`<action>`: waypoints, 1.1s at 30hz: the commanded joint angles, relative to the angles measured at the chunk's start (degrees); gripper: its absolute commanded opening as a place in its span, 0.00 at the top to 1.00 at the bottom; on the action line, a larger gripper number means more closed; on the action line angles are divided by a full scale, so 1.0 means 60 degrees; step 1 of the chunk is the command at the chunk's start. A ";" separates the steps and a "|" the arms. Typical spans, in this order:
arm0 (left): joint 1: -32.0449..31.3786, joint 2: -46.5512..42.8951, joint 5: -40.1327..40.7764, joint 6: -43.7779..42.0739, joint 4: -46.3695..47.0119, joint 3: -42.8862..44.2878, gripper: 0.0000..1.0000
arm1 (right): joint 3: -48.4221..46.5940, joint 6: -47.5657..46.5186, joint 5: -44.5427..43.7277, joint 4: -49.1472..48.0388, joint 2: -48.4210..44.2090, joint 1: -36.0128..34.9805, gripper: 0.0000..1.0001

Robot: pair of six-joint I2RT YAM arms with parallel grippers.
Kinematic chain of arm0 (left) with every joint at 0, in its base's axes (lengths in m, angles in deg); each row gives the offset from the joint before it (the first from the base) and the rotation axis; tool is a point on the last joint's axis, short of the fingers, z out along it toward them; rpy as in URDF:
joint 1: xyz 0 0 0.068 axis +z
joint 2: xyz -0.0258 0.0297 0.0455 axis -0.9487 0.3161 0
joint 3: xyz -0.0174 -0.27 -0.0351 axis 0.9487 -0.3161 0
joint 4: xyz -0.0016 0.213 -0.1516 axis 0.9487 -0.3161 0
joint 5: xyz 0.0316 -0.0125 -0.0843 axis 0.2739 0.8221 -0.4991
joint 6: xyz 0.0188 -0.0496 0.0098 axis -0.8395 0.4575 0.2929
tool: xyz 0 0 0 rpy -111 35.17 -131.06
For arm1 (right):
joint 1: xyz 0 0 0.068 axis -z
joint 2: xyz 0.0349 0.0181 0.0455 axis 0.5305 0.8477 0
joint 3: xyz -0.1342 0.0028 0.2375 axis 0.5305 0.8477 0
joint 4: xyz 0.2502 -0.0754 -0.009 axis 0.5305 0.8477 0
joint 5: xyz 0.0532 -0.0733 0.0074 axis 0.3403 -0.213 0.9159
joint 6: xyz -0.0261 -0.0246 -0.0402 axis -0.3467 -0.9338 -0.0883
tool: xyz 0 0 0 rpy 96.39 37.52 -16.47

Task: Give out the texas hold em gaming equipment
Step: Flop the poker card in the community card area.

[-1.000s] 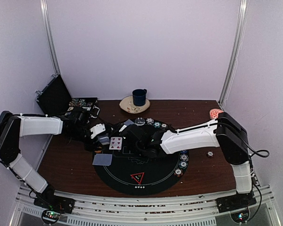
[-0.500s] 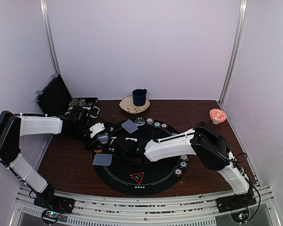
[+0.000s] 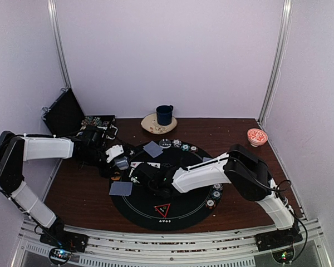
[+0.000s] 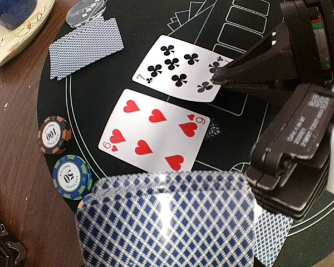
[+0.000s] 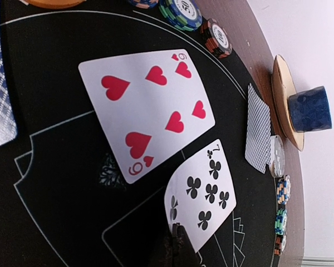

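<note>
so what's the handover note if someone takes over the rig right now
Left gripper: closed on the deck of cards, by the mat's left edge.
Right gripper: shut, tip at the edge of the seven of clubs.
On the mat: seven of clubs and six of hearts face up, side by side; far face-down cards; near-left face-down card; chips along the rim; triangle marker at the near side.
Done: two cards face up, at least three face down.
Left: probably more cards to deal from the deck.

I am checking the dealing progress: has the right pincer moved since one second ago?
Yes. The right pincer shifted left a little.
</note>
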 commanded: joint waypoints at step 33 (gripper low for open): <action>0.0077 0.0015 -0.0244 0.0086 0.0286 0.0249 0.66 | 0.0744 -0.0581 0.0490 -0.0319 -0.0684 -0.0131 0.77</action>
